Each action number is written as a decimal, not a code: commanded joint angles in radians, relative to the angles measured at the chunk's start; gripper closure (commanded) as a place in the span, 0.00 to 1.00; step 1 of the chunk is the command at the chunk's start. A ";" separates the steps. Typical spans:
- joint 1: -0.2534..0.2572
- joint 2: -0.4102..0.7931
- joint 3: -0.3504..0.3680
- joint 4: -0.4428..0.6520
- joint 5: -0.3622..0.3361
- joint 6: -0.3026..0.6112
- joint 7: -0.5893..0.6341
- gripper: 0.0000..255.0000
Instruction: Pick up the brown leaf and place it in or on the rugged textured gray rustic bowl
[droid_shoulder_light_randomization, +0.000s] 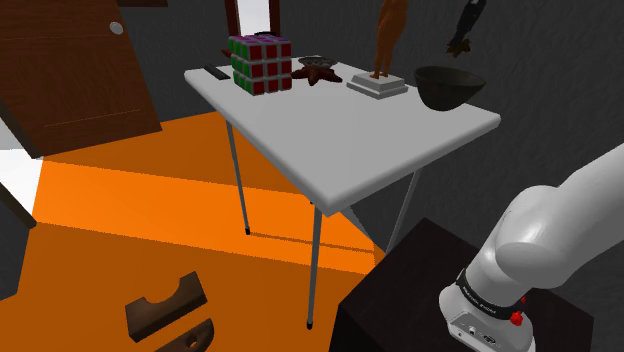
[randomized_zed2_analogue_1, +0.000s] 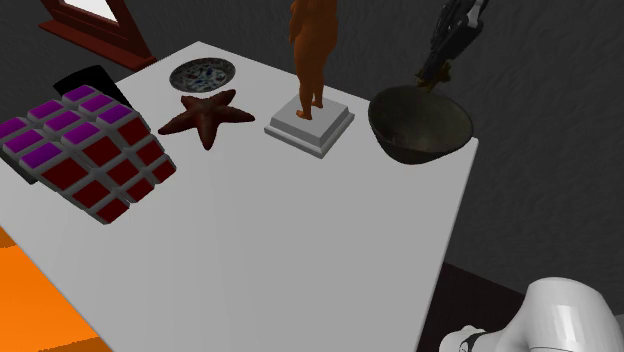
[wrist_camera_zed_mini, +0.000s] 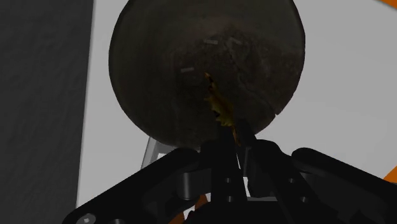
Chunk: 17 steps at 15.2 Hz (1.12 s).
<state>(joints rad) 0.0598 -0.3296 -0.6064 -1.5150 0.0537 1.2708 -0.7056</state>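
Note:
A dark grey, rough-textured bowl (droid_shoulder_light_randomization: 448, 85) (randomized_zed2_analogue_1: 420, 124) stands at the table's far corner, on the shoulder view's right. My gripper (droid_shoulder_light_randomization: 463, 30) (randomized_zed2_analogue_1: 446, 48) hangs just above the bowl, near its far rim. Its fingers are shut on a small brown leaf (wrist_camera_zed_mini: 219, 108) with jagged edges. The leaf dangles from the fingertips (wrist_camera_zed_mini: 219, 147) over the inside of the bowl (wrist_camera_zed_mini: 191, 70). In the second exterior view the leaf's tip (randomized_zed2_analogue_1: 434, 80) hangs close above the bowl's far rim, apart from it.
On the white folding table (droid_shoulder_light_randomization: 330, 140) (randomized_zed2_analogue_1: 300, 230) stand an orange figurine on a grey base (droid_shoulder_light_randomization: 378, 84) (randomized_zed2_analogue_1: 310, 122), a dark red starfish (randomized_zed2_analogue_1: 206, 116), a small patterned dish (randomized_zed2_analogue_1: 202, 73) and a large puzzle cube (droid_shoulder_light_randomization: 260, 64) (randomized_zed2_analogue_1: 85, 150). Wooden pieces (droid_shoulder_light_randomization: 165, 303) lie on the orange floor.

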 joint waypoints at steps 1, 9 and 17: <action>-0.004 -0.022 0.009 -0.047 -0.011 0.029 0.003 1.00; -0.022 -0.090 0.031 -0.221 -0.041 0.143 0.008 1.00; -0.022 -0.092 0.031 -0.227 -0.042 0.147 0.008 1.00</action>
<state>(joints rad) 0.0377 -0.4217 -0.5751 -1.7421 0.0115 1.4174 -0.6976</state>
